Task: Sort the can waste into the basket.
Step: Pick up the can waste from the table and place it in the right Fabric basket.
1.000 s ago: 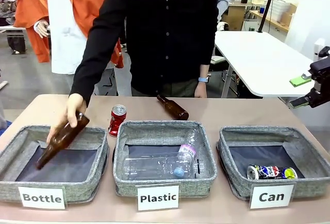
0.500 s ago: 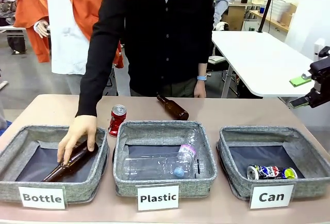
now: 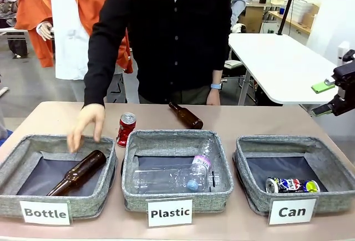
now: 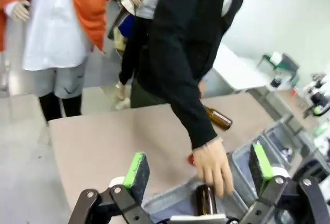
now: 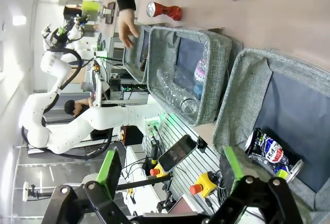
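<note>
Across the desk (image 3: 249, 121), two cans: one red can (image 3: 127, 129) standing outside, one dented blue can (image 3: 291, 185) lying inside the Can basket (image 3: 294, 140). Left hand (image 4: 198, 164) and right hand (image 5: 171, 166) both gape, empty.

Three baskets stand in a row on the tabletop (image 3: 249, 120) across the lower frame: "Bottle" basket (image 3: 16, 155) left, "Plastic" basket (image 3: 177, 138) centre, "Can" basket (image 3: 277, 141) right. A dented can (image 3: 292, 185) lies in the "Can" basket by its front wall. An upright can (image 3: 126, 129) stands behind the gap between the left two baskets. One glass bottle (image 3: 77, 172) lies in the "Bottle" basket, a second glass bottle (image 3: 187, 116) behind the "Plastic" basket, which holds plastic bottles (image 3: 172, 179).
</note>
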Motion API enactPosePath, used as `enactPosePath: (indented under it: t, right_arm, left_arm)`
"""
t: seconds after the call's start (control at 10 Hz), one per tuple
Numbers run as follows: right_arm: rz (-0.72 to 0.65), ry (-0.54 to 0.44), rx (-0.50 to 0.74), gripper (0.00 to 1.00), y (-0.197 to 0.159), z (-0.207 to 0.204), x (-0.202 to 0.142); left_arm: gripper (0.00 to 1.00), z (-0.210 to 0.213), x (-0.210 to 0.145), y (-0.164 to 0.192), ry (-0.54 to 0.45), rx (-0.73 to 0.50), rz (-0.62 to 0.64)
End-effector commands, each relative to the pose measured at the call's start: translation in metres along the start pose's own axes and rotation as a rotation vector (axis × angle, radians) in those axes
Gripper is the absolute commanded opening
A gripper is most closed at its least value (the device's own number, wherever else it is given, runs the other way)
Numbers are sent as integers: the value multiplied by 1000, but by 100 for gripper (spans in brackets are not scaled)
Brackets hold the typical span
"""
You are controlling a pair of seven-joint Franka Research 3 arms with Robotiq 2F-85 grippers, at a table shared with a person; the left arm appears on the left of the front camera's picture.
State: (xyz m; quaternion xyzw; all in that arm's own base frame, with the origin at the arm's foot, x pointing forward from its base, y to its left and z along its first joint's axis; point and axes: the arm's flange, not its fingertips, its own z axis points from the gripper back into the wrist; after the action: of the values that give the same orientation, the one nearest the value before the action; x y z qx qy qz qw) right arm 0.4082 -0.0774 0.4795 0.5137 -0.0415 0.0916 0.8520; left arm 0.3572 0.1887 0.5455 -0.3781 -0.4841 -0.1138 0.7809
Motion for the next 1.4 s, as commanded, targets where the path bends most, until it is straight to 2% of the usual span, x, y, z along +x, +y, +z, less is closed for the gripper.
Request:
enactPosePath:
  t: [0.0, 0.3, 0.4, 0.5, 0.7, 0.8, 0.9, 1.0, 1.1, 1.2, 1.3]
  right_arm:
    - [23, 5, 1, 100, 1, 3, -1]
    - [23, 5, 1, 100, 1, 3, -1]
    - [23, 5, 1, 100, 1, 3, -1]
    - [23, 5, 1, 100, 1, 3, -1]
    - [23, 5, 1, 100, 1, 3, -1]
    - [23, 5, 1, 100, 1, 3, -1]
    - [23, 5, 1, 100, 1, 3, -1]
    - [23, 5, 1, 100, 1, 3, -1]
    - [23, 5, 1, 100, 1, 3, -1]
    - [23, 5, 1, 100, 1, 3, -1]
    - [23, 5, 1, 100, 1, 3, -1]
  left_arm:
    - [100, -21, 4, 10, 75, -7, -17]
    - [100, -13, -7, 20, 58, 16, 46]
    - [100, -34, -13, 12, 102, -27, 21]
    - [100, -60, -15, 7, 136, -8, -17]
    - [100, -122, -21, 5, 149, 78, -166]
    - [100, -163, -32, 3, 119, 76, -305]
    - [100, -195, -47, 1, 142, 53, -422]
    - [100, -223, -59, -3, 178, -29, -471]
    - [100, -249, -73, -4, 208, -56, -518]
    - [100, -271, -88, -7, 238, -56, -624]
    - [100, -286, -99, -10, 251, -152, -633]
